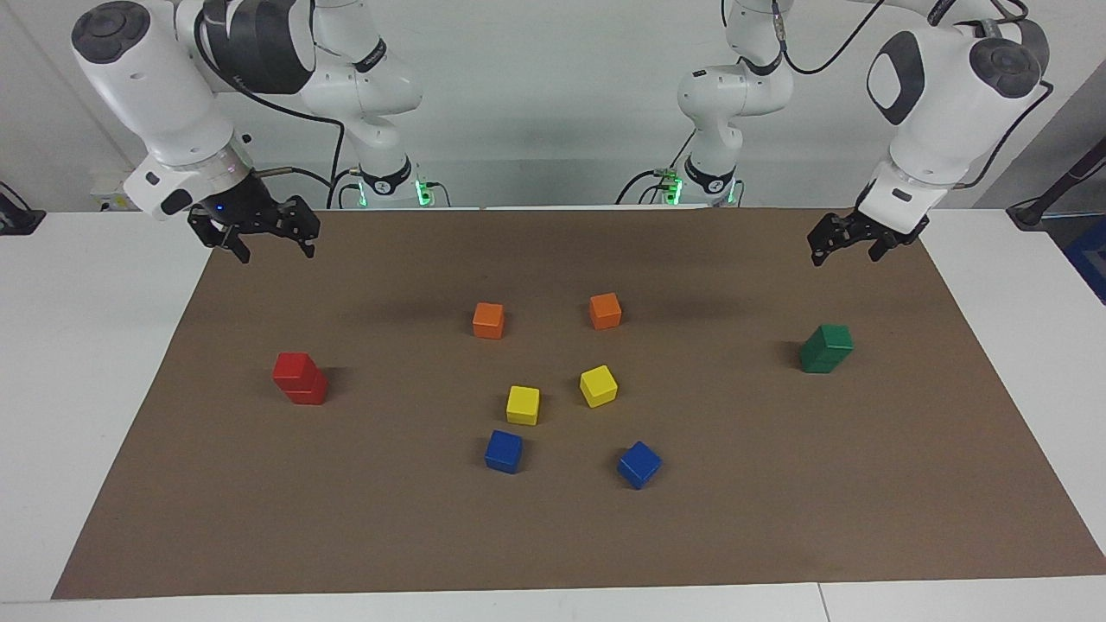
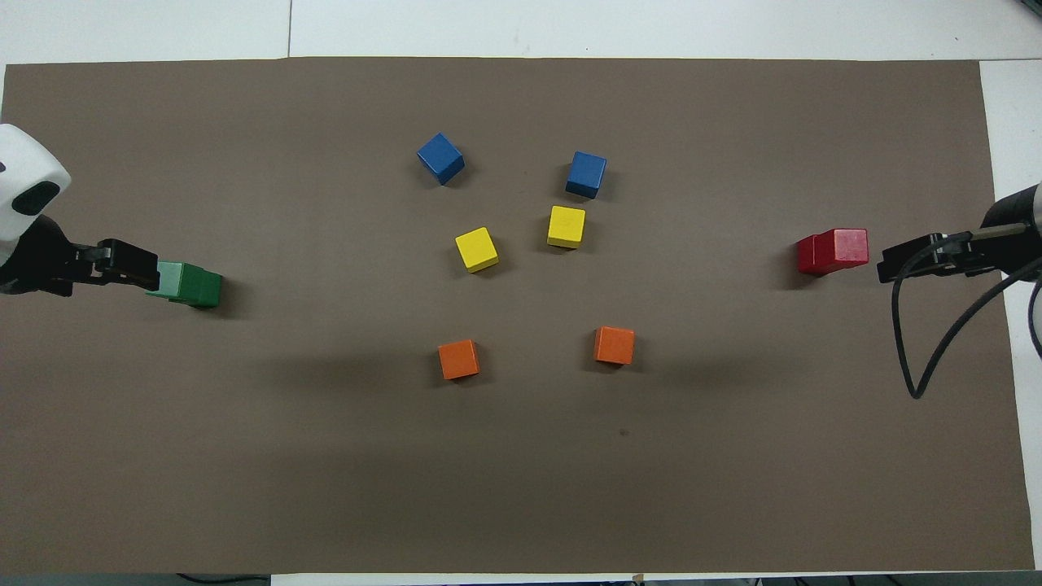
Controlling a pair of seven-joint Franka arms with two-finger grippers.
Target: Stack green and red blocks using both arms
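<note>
Two glossy red cubes [image 1: 299,378] stand stacked one on the other toward the right arm's end of the brown mat [image 1: 553,536] that covers the white surface [image 1: 78,345]. Two glossy dark green cubes [image 1: 826,348] stand stacked the same way toward the left arm's end.

The right gripper [image 1: 268,242] hangs in the air over the mat's end by its own base, clear of the red stack, its black fingers [image 1: 307,244] spread wide and holding nothing. The left gripper [image 1: 845,249] hangs high above the green stack, its fingers [image 1: 816,254] also wide and empty.

Between the stacks lie six single cubes: two orange cubes [image 1: 488,320] nearest the robots, two yellow cubes [image 1: 523,404] farther from them, and two blue cubes [image 1: 504,451] farthest.
</note>
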